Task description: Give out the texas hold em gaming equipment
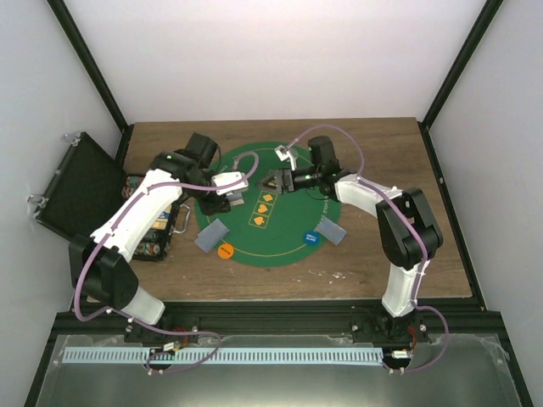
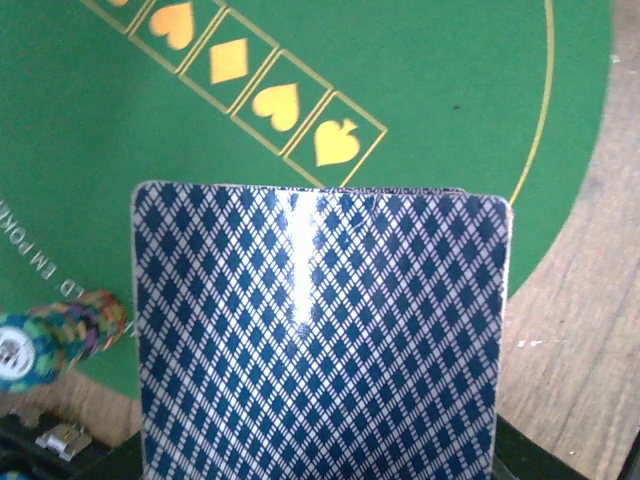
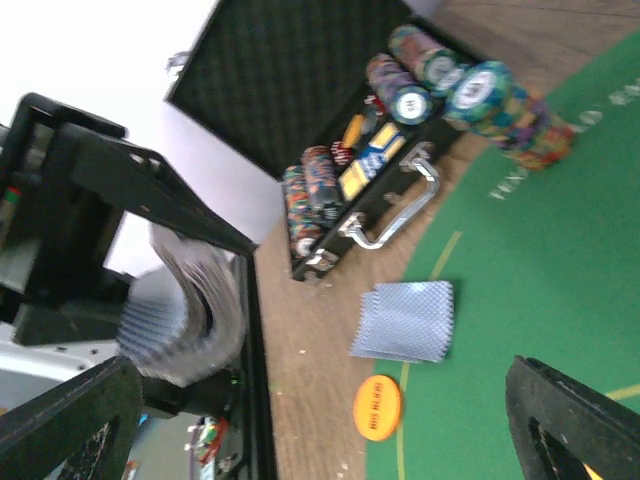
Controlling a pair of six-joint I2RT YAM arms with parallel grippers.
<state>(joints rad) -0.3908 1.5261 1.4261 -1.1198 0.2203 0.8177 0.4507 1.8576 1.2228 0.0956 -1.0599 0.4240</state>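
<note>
The left gripper (image 1: pixel 234 194) is clamping the deck (image 2: pixel 320 340) over the mat (image 1: pixel 284 246). The right gripper (image 1: pixel 277 181) is facing it with jaws spread wide, gripping nothing.

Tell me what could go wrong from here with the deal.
1. The deck clamped in the left gripper looks bowed; cards may spring loose or fan out.
2. The right gripper, wide open close to it, may pinch several cards at once.
3. The loose chip stack near the left arm could get knocked.
</note>
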